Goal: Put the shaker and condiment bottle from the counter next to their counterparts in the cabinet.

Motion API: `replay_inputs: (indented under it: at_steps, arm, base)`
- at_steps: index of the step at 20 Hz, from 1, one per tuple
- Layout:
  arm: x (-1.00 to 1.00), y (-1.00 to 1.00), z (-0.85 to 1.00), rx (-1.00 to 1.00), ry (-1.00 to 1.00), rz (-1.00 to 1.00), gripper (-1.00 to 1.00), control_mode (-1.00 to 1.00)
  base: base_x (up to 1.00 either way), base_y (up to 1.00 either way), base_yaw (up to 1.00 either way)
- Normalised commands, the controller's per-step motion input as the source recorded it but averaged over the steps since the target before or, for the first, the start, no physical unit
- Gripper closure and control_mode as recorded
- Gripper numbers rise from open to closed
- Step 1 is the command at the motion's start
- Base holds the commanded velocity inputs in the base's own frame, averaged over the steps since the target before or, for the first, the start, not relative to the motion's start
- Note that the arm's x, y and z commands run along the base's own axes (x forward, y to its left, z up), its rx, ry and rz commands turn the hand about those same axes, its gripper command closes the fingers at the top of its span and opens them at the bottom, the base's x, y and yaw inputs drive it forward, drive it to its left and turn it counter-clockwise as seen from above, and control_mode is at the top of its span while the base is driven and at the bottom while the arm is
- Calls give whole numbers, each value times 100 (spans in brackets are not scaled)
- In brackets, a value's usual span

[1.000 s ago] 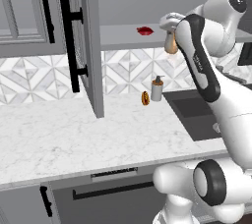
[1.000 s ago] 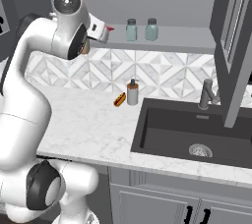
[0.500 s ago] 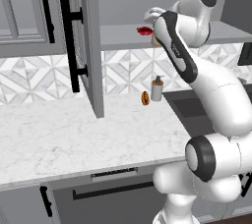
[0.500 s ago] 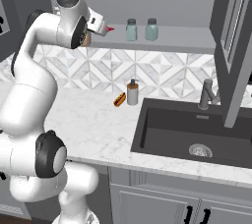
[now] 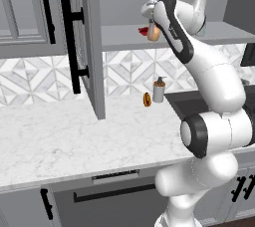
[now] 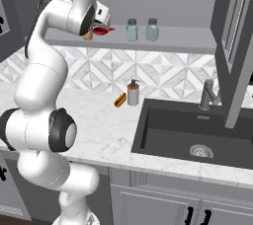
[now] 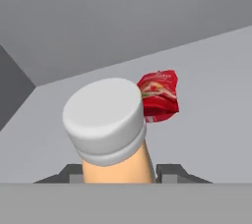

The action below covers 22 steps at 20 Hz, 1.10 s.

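Amber bottle with its pale cap held at the cabinet shelf, beside the red packet.

Both dark fingertips press the bottle's sides at the bottom of the hand view, so the gripper is clamped on it; the packet lies just past the cap at about 2 o'clock, on the pale grey shelf floor. From the left base view the bottle hangs at the shelf edge with the red packet just beside it at 9 o'clock, and the open door with its black bar handle stands well to the left. From the right base view two teal shakers stand together on the shelf, at 3 o'clock from the packet. Down on the marble counter a grey pump dispenser stands near the dark sink, with a small orange-brown item just beside it.
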Motion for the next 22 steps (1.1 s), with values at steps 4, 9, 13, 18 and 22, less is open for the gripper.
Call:
replay_inputs:
  at_steps: [4,9,13,18,22]
  arm:
    - [5,0,-15,0,0,12,100,-100]
    - [1,0,-32,-3,-9,4,100,-100]
    - [21,1,-18,0,-7,0,100,-100]
    - [40,9,-4,0,-4,0,100,-100]
    - [40,3,0,0,-2,0,100,-100]
  base:
    - [0,0,0]
    - [0,0,0]
    - [0,0,0]
    - [0,0,0]
    - [0,0,0]
